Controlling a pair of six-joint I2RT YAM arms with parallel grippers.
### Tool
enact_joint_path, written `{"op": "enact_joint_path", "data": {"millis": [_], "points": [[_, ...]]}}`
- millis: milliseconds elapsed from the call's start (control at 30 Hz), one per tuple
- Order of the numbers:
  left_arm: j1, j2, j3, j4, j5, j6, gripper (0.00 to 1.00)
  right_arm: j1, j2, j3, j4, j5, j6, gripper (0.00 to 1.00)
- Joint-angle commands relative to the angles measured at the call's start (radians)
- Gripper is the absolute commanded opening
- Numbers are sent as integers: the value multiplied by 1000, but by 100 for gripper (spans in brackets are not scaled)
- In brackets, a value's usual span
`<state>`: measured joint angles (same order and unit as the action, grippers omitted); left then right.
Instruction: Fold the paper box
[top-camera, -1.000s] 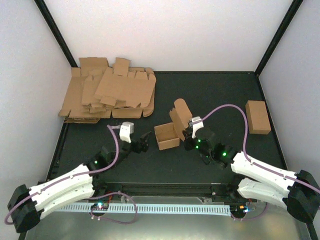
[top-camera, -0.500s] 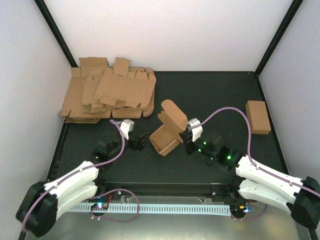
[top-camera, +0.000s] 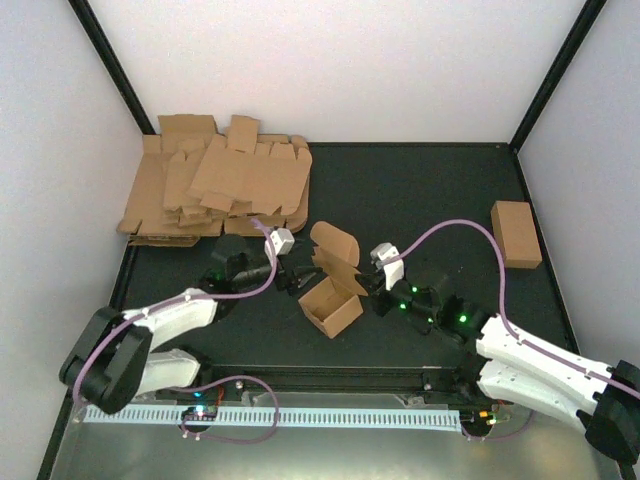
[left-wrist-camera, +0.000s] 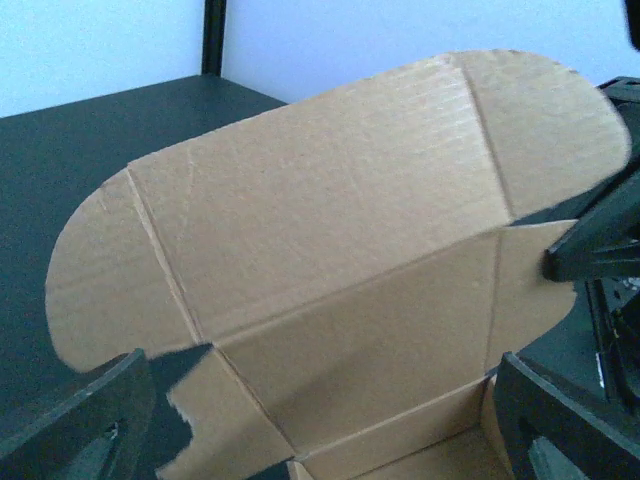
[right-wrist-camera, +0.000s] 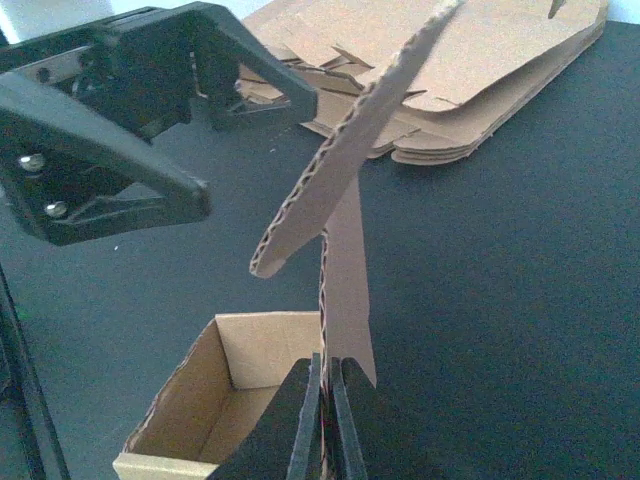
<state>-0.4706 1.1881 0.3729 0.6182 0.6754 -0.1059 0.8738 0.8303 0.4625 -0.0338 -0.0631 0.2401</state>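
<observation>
Cardboard work on a dark tabletop (top-camera: 430, 190): the paper box (top-camera: 333, 303) sits open-topped near the middle, its rounded lid flap standing up. The right fingers (right-wrist-camera: 303, 420) pinch an upright panel at the box's three o'clock side. The left fingers (left-wrist-camera: 75, 425) stand spread wide at its ten o'clock side, flanking the lid and gripping nothing. A heap of flat blanks (top-camera: 215, 190) lies at ten o'clock and a closed carton (top-camera: 516, 234) at three o'clock.

Left gripper (top-camera: 296, 279) now just beside the paper box (top-camera: 333, 303), itself nearer the front
</observation>
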Motion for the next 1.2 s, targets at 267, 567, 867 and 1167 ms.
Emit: {"op": "enact_joint_path", "data": {"millis": [267, 567, 867, 1167], "points": [[35, 134, 42, 14, 28, 13, 90, -6, 9, -18, -18, 43, 4, 7], [35, 237, 123, -65, 76, 63, 85, -6, -4, -36, -38, 68, 11, 7], [38, 265, 161, -148, 59, 80, 67, -6, 9, -31, -40, 68, 16, 7], [33, 212, 155, -230, 10, 74, 34, -6, 68, 4, -66, 106, 20, 6]]}}
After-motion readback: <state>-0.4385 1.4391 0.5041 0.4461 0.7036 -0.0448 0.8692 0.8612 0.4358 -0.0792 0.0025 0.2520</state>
